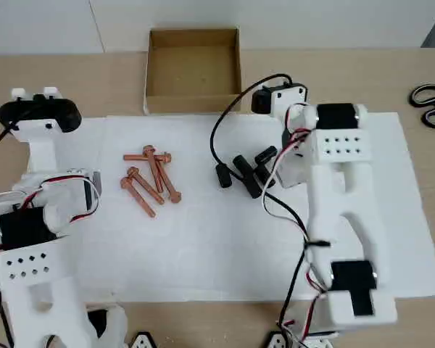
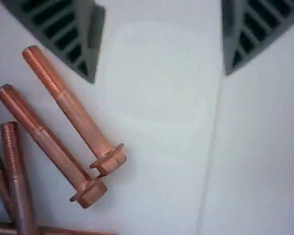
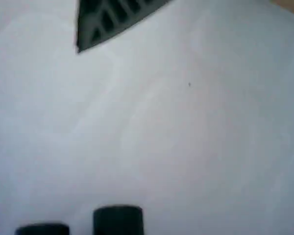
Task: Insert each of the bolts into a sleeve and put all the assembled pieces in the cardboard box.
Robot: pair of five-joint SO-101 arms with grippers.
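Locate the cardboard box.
In the high view, the box sits left of centre at the far side, just beyond the white sheet and the bolts.

Bright, even, diffuse light covers the wooden counter [image 1: 94, 80] and the white paper sheet [image 1: 203, 246], with no hard glare on either. The copper-coloured metal bolts [image 2: 73, 110] beside the left arm's jaws, which stand wide apart, cast only thin, soft shadows and carry a dull sheen along their shanks. The jaws' dark ribbed faces sit in shade.

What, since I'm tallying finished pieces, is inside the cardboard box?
The cardboard box holds nothing visible, just bare floor. Its near wall may hide a thin strip of it.
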